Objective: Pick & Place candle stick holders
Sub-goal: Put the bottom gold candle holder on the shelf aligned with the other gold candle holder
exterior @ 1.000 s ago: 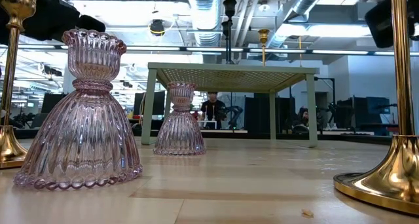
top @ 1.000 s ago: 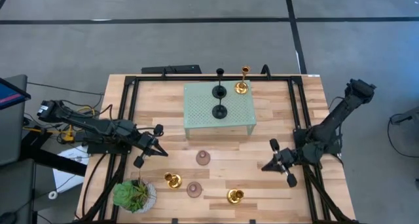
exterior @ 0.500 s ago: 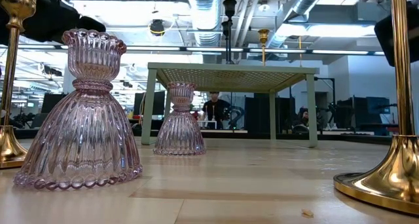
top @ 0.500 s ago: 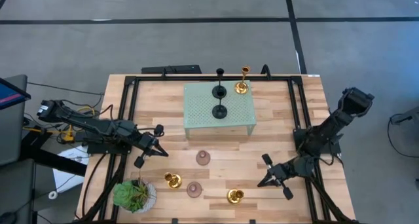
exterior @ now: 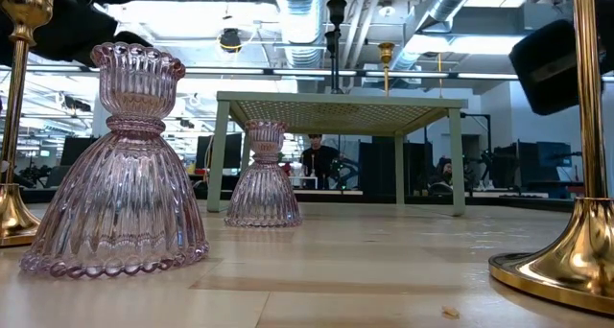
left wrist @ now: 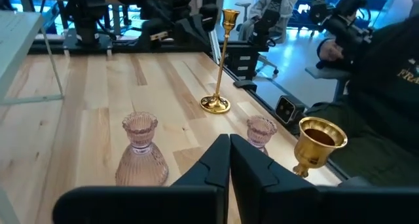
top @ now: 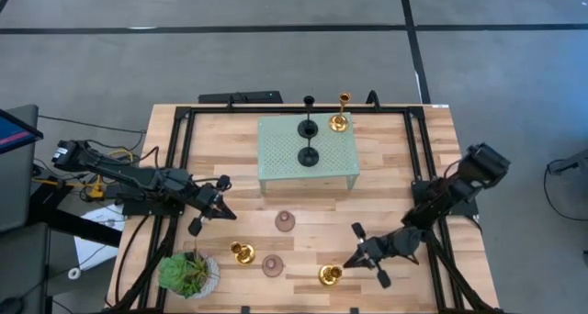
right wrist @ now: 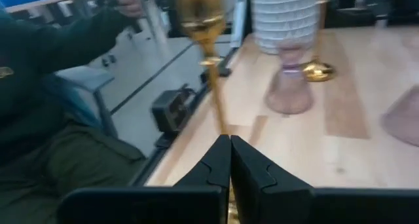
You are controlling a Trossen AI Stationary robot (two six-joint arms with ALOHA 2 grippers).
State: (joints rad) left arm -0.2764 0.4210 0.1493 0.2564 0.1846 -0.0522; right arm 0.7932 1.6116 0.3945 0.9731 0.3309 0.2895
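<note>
While the right tool (top: 347, 262) hangs just beside a shiny gold holder (top: 330, 275) on the pale wooden worktop (top: 386, 158), its dark fingers pressed together, the left tool (top: 228, 212) waits near the left edge, fingers likewise together. Nearest the front sit two ribbed, bell-shaped pink glass holders (exterior: 114, 170) and another gold one (top: 243, 252). Farther back, on the perforated green platform (top: 280, 149), stand two slim black holders (top: 309, 155) and a gold one (top: 339, 122).

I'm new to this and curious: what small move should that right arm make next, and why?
Probably open its fingers. The right gripper sits shut beside the tall gold holder at the table's near edge, with the stem just ahead, so it cannot grasp yet.
</note>
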